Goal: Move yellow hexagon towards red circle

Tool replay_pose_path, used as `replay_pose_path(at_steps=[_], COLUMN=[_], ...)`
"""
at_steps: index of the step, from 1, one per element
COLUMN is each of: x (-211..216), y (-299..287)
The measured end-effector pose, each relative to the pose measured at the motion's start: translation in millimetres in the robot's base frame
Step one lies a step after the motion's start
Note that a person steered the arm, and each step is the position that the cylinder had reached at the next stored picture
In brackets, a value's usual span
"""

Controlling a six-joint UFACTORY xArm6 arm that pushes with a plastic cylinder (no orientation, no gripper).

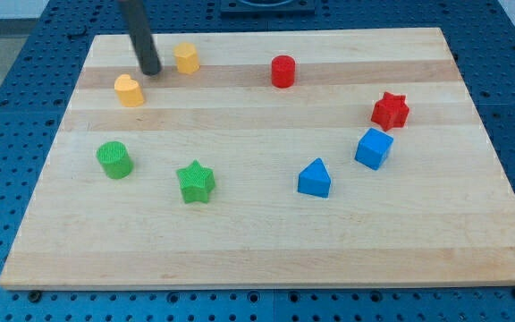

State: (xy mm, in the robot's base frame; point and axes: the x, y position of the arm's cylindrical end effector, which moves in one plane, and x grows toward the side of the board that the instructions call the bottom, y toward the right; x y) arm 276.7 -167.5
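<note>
The yellow hexagon (186, 58) sits near the view's top left of the wooden board (266, 250). The red circle (282, 71) stands to its right, about a hundred pixels away. My tip (152, 71) rests on the board just left of the yellow hexagon, with a small gap between them. A yellow heart block (129, 90) lies just below and left of my tip.
A green cylinder (114, 159) and a green star (196, 182) sit at the lower left. A blue triangular block (315, 178), a blue cube (374, 148) and a red star (390, 110) sit on the right side.
</note>
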Motion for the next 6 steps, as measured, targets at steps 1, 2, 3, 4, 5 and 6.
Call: replay_pose_path(at_steps=[1,2,3,4,5,6], x=[-15,-30,-57,-62,-44,-35], y=[37,25,3,19,59,98])
